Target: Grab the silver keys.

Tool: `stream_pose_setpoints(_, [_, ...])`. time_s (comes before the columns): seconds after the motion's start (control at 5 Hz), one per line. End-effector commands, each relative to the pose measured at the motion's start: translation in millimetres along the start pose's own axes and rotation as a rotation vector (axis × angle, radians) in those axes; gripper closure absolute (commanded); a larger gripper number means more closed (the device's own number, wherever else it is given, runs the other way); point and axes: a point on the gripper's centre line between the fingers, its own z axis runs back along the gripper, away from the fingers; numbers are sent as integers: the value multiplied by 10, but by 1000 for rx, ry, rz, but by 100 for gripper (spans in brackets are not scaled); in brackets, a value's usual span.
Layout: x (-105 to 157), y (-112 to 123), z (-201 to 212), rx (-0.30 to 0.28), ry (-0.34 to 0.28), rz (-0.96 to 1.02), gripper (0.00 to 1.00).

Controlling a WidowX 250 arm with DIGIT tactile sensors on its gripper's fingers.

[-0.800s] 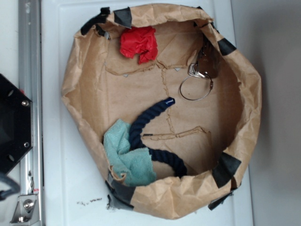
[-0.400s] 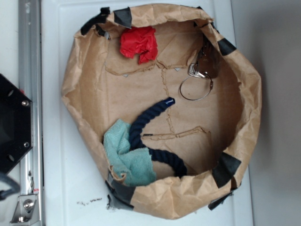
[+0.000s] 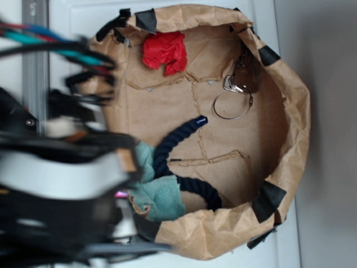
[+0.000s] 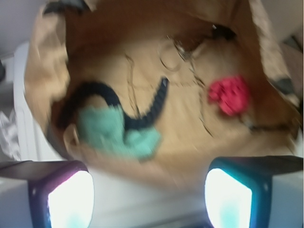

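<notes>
My arm (image 3: 61,167) is a large blur over the left rim of the brown paper bin (image 3: 290,100). My gripper (image 4: 149,194) is spread wide and holds nothing. The dark blue rope (image 3: 178,151) curls mid-floor; the silver keys (image 3: 237,89) lie against the far-right wall.

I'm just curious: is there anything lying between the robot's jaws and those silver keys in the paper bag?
Yes. The dark blue rope and teal cloth lie in the near part of the paper bag, between the gripper and the silver keys at the far wall.
</notes>
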Motion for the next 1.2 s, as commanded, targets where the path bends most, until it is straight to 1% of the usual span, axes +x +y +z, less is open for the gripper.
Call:
stream_pose_setpoints(0.0, [629,170,-59,-201,-196,-216,0])
stream_pose_setpoints(0.2, [641,255,-316,-163,-218,-210,0])
stream_pose_setpoints(0.4, [576,158,-454,-150,-184,-220,0])
stream_pose_setpoints(0.6, [606,122,-606,-122,-169,-210,0])
stream_pose_setpoints(0.8, [685,138,-788,-145,-168,-234,0])
stream_pose_setpoints(1.0, [676,130,-667,-152,-168,-238,0])
